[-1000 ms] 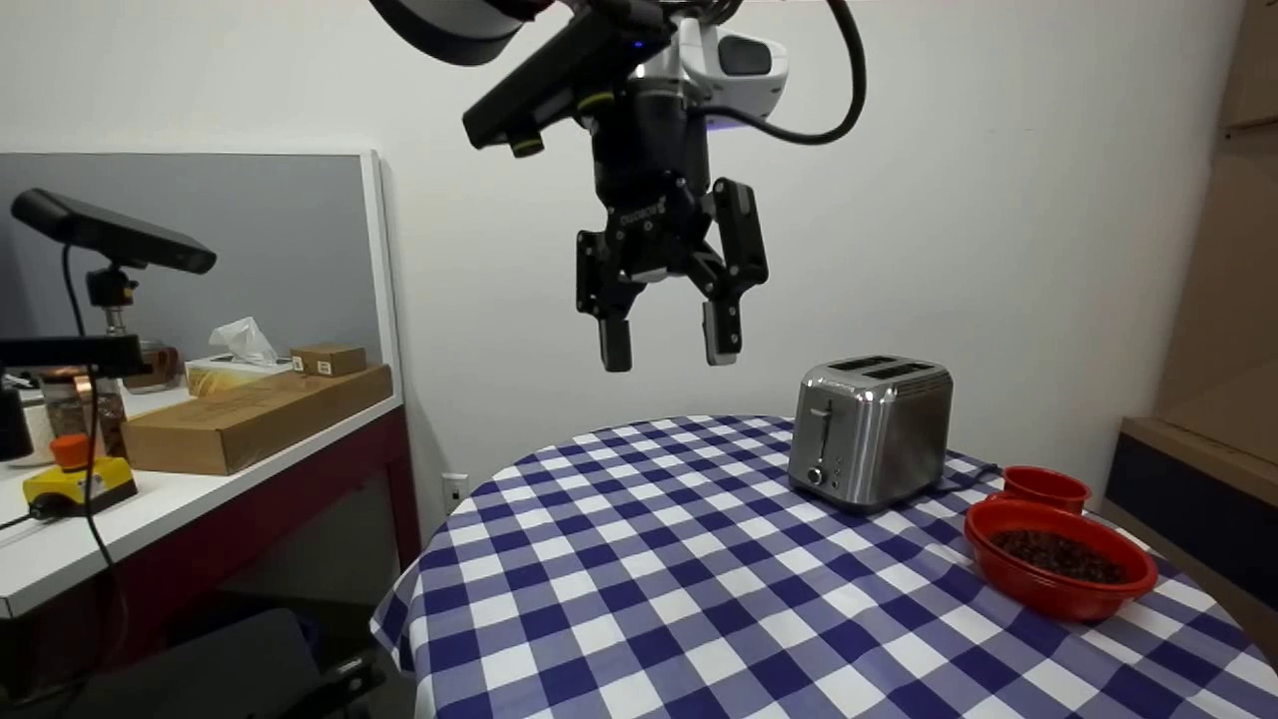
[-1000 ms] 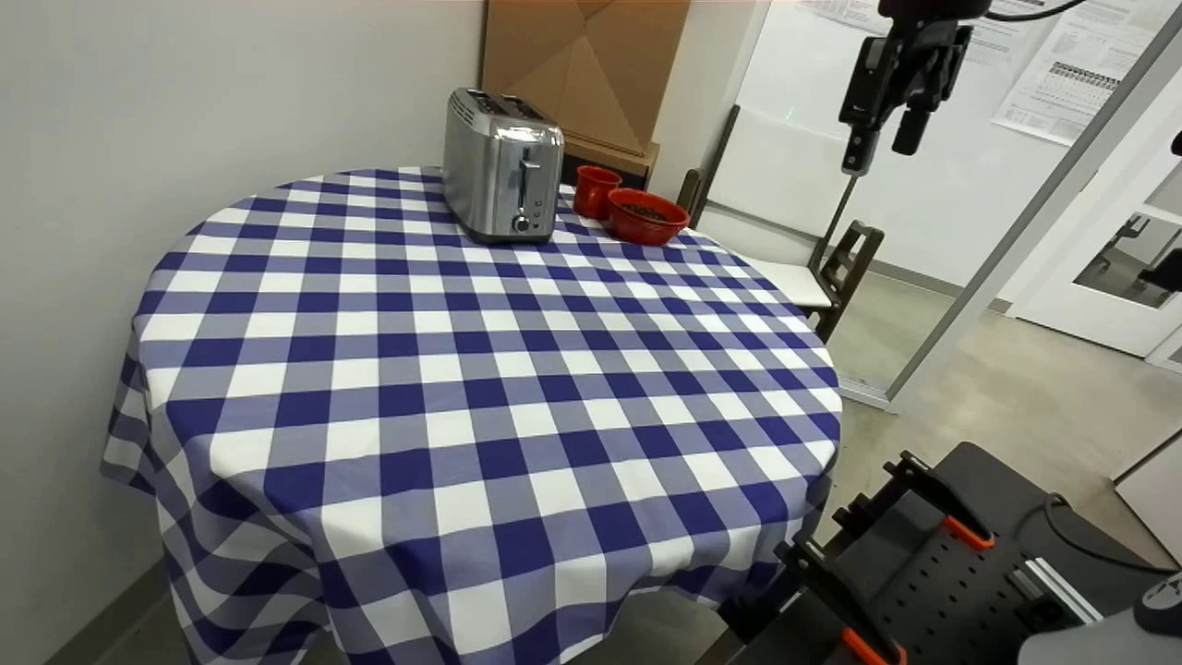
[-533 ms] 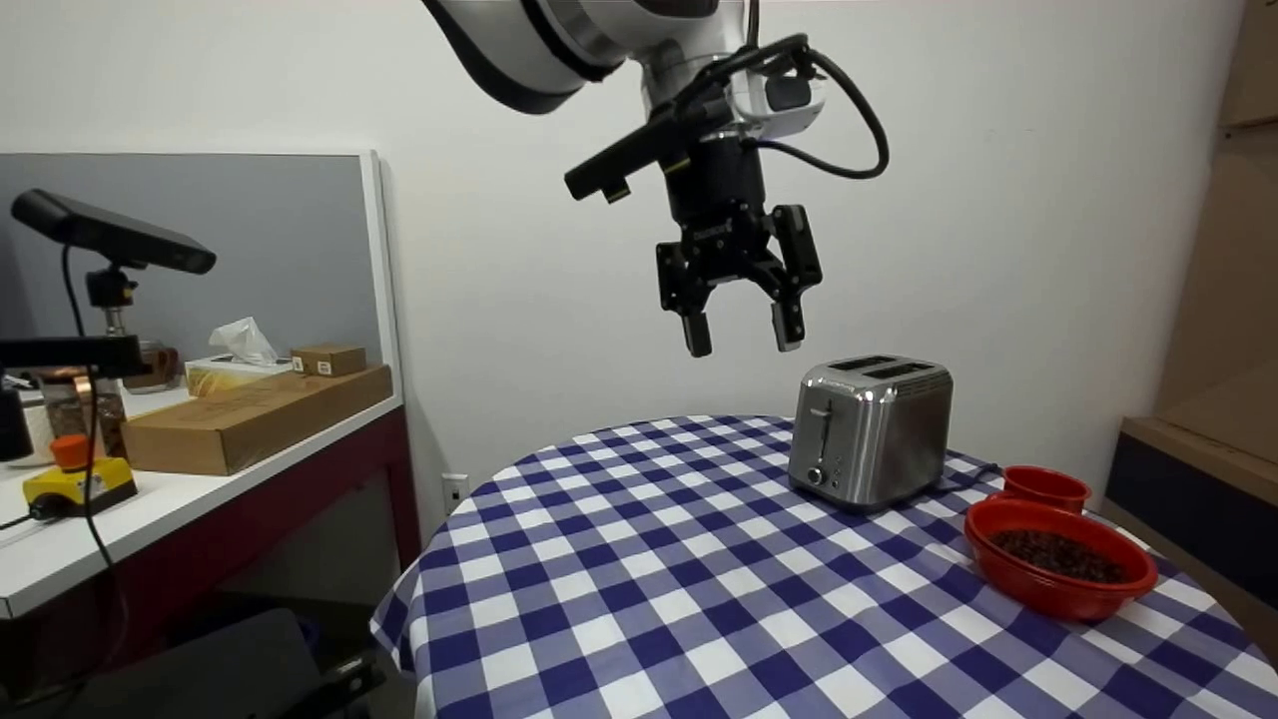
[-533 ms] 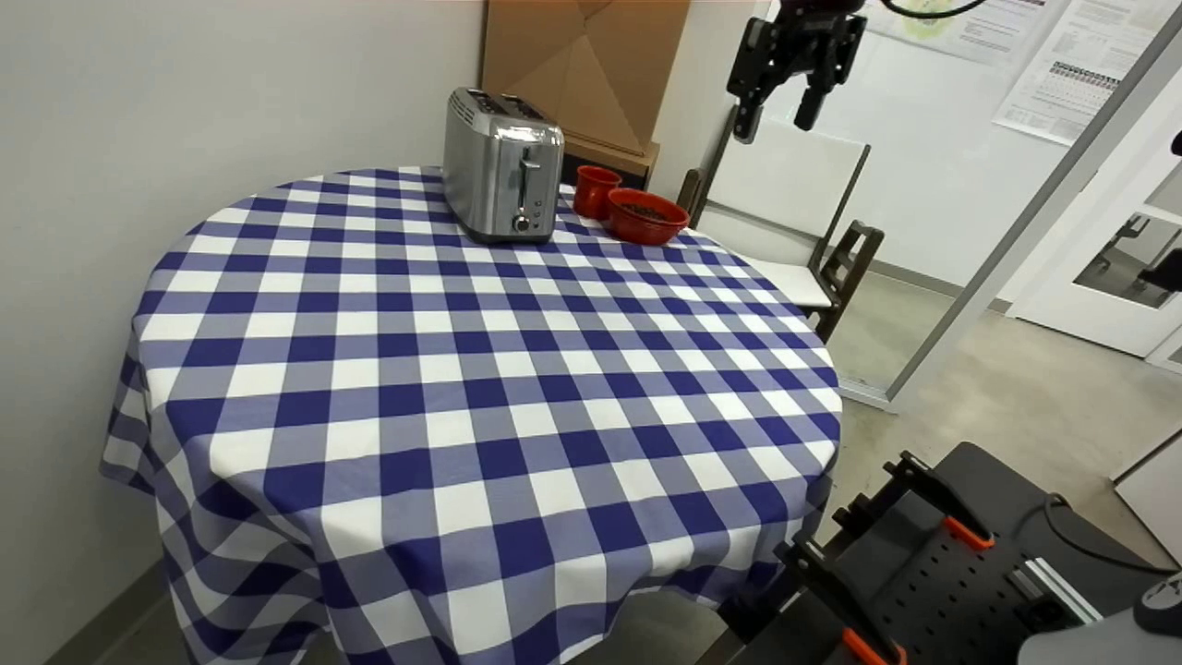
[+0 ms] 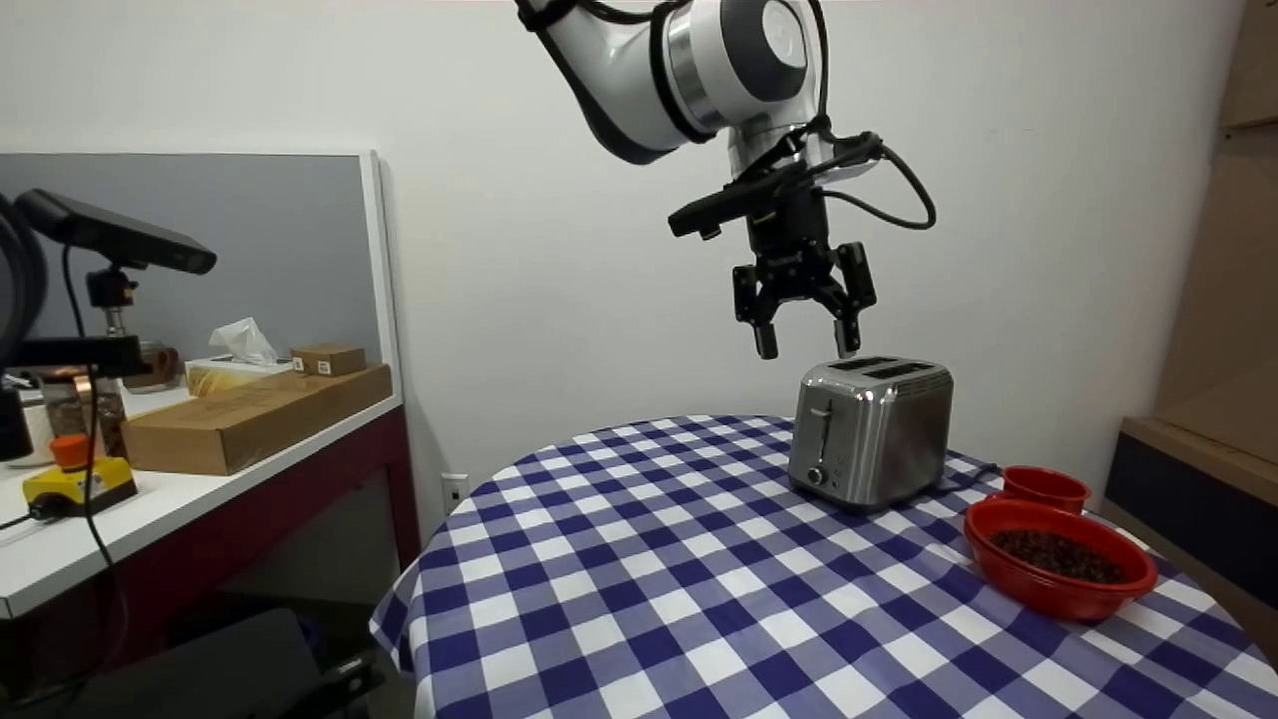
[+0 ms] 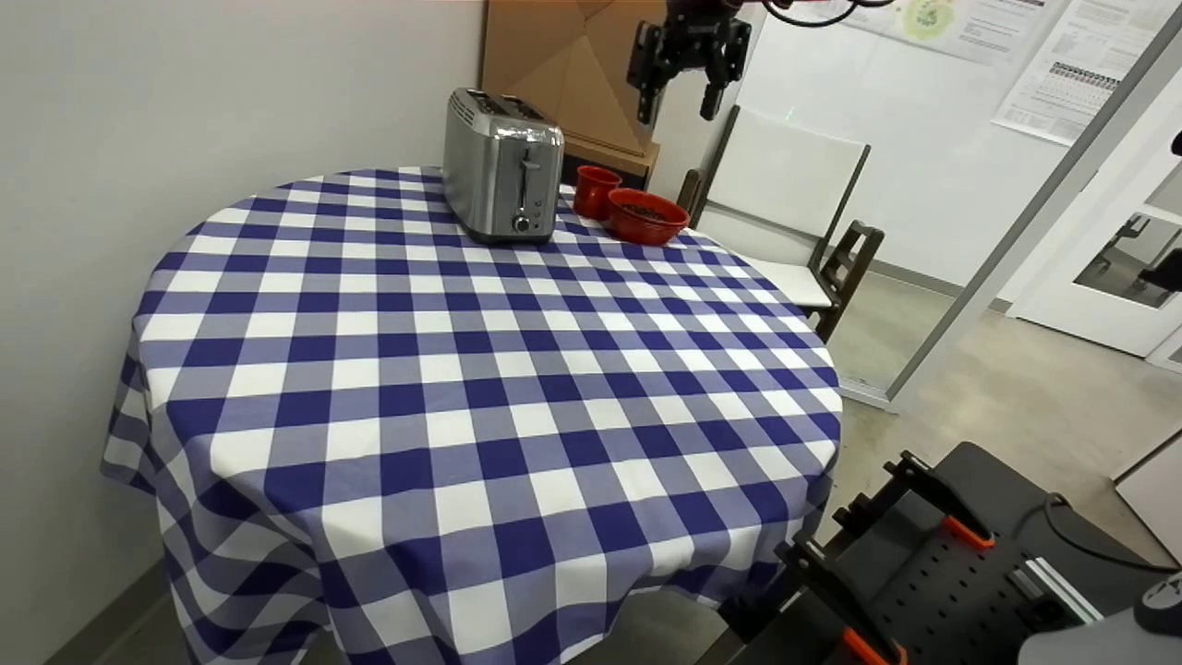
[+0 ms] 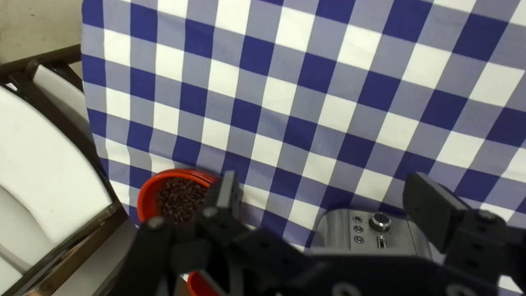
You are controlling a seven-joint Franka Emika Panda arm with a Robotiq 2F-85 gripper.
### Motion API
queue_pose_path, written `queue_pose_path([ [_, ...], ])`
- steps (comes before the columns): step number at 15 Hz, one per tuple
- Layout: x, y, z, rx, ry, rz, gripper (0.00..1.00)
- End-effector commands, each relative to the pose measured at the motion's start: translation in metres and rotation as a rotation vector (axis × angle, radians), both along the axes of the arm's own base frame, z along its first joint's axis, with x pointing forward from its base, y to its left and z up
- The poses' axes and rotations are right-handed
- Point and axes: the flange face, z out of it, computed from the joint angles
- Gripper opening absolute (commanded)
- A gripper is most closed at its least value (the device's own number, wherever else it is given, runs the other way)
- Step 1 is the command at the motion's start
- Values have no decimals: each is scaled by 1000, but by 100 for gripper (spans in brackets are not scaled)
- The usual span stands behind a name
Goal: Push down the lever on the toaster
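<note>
The silver toaster [image 5: 904, 439] stands upright on the checkered tablecloth in both exterior views [image 6: 476, 166]. Its lever [image 5: 820, 412] is near the top of its slot, and it also shows in an exterior view [image 6: 529, 165]. My gripper [image 5: 807, 340] is open and empty, in the air and apart from the toaster; in an exterior view it shows above and to the right of the toaster [image 6: 678, 104]. In the wrist view the toaster's front with knob and buttons [image 7: 343, 230] shows between the open fingers [image 7: 429, 209]; the gripper's body hides its upper part and the lever.
A red bowl [image 5: 1058, 597] with dark beans and a red mug [image 5: 1048, 489] stand beside the toaster. A cord [image 5: 968, 481] runs behind the toaster. A white wall [image 5: 559, 250] is behind the table. A chair [image 6: 785, 185] stands at the table's edge.
My arm has moved toward the toaster: rightward in one exterior view, leftward in the other. The gripper has stayed open. The toaster, bowl and mug have not moved.
</note>
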Motion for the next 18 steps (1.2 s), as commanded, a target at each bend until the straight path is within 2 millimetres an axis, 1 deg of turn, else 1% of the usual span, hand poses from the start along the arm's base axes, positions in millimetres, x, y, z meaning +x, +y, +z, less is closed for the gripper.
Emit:
queue_pose_path([
  [1, 46, 20, -2, -17, -28, -23, 73],
  [3, 62, 30, -8, -12, -56, -32, 72],
  [5, 75, 37, -16, -13, -75, -40, 58],
  [6, 80, 39, -22, -13, -85, -39, 49],
  [7, 85, 40, -26, -11, -96, -40, 42],
  [8, 91, 41, -32, -8, -116, -36, 33],
  [10, 101, 43, -41, -3, -166, -35, 20],
  [11, 105, 44, -45, 0, -188, -34, 11],
  [12, 109, 45, -52, 0, -216, -27, 5],
  [13, 112, 46, -56, 3, -240, -27, 0],
  [18, 123, 56, -84, 15, -332, -8, 0],
])
